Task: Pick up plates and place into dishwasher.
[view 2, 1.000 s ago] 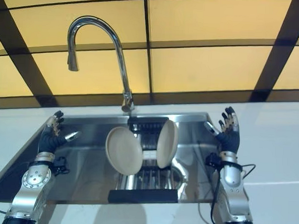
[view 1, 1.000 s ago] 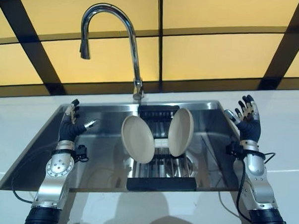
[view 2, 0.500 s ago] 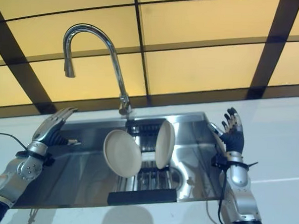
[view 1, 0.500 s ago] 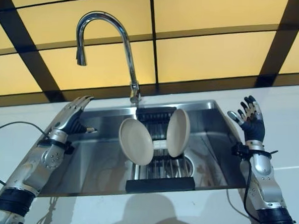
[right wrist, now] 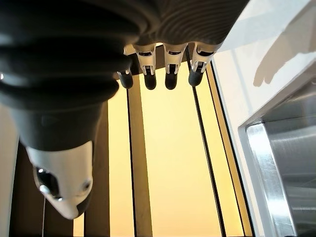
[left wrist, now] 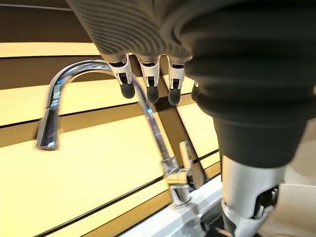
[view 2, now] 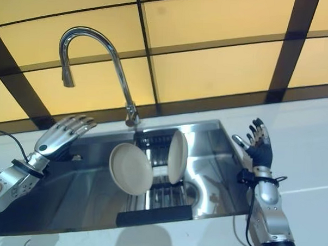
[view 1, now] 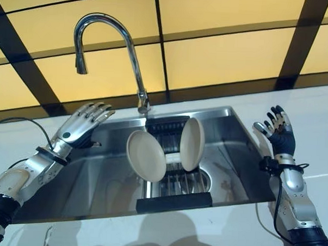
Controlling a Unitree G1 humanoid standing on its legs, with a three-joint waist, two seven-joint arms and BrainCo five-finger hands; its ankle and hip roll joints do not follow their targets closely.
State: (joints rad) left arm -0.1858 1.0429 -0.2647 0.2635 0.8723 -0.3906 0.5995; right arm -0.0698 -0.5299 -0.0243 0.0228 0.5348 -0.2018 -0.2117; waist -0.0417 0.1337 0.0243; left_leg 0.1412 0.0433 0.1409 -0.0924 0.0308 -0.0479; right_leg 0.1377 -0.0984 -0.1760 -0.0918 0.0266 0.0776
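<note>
Two cream plates stand on edge in a dark rack [view 1: 174,201] inside the steel sink [view 1: 236,159]: a left plate [view 1: 146,155] tilted toward me and a right plate [view 1: 192,144] nearly edge-on. My left hand [view 1: 82,125] hovers over the sink's left rear corner, fingers straight and spread, holding nothing. My right hand [view 1: 279,133] is raised beside the sink's right rim, fingers spread and empty. In the left wrist view the fingers [left wrist: 149,79] point toward the tap [left wrist: 153,123].
A tall curved chrome tap [view 1: 131,56] rises behind the sink's middle. White countertop [view 1: 316,124] surrounds the sink. Yellow wall panels with dark strips stand behind.
My left hand has swung up and forward over the sink's left rear, turning as it went. The view has shifted a little. The right hand has shifted a little; both plates stay where they were.
</note>
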